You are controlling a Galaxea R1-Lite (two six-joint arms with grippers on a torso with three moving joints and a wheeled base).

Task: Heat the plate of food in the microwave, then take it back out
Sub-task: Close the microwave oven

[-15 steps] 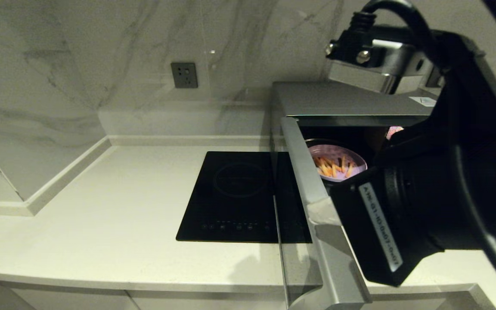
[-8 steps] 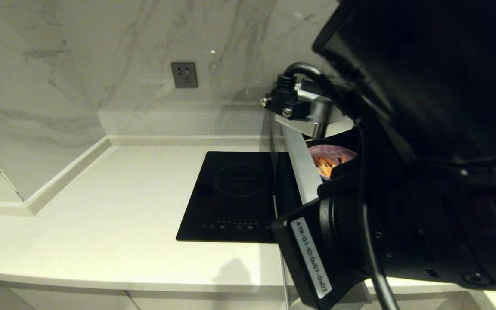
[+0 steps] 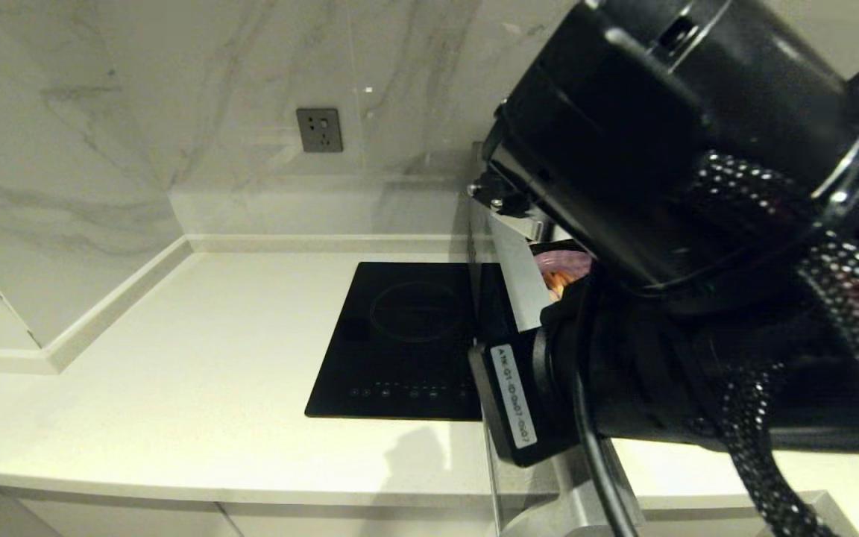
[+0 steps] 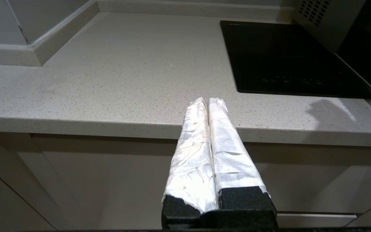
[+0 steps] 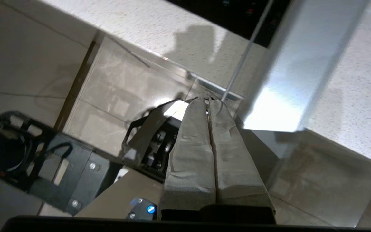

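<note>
With its taped fingers pressed together on nothing, your right tool point(image 5: 208, 103) hangs past the table point(image 5: 349, 96) edge, just beside the outer end of the microwave point(image 3: 519, 298) door's brushed-silver edge. That long, flat door stands open beside it. Beyond, inside the cavity, sits the plate of food point(image 3: 560, 270), round and lavender. Your left tool point(image 4: 208, 104), likewise clenched empty, idles farther off.

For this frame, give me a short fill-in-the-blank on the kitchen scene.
1. The microwave door stands ____.
2. The plate sits ____ the microwave.
3. The left tool, hanging at the counter edge, is ____.
4. The right tool, beside the door's outer end, holds ____.

Missing words: open; inside; shut; nothing
</note>
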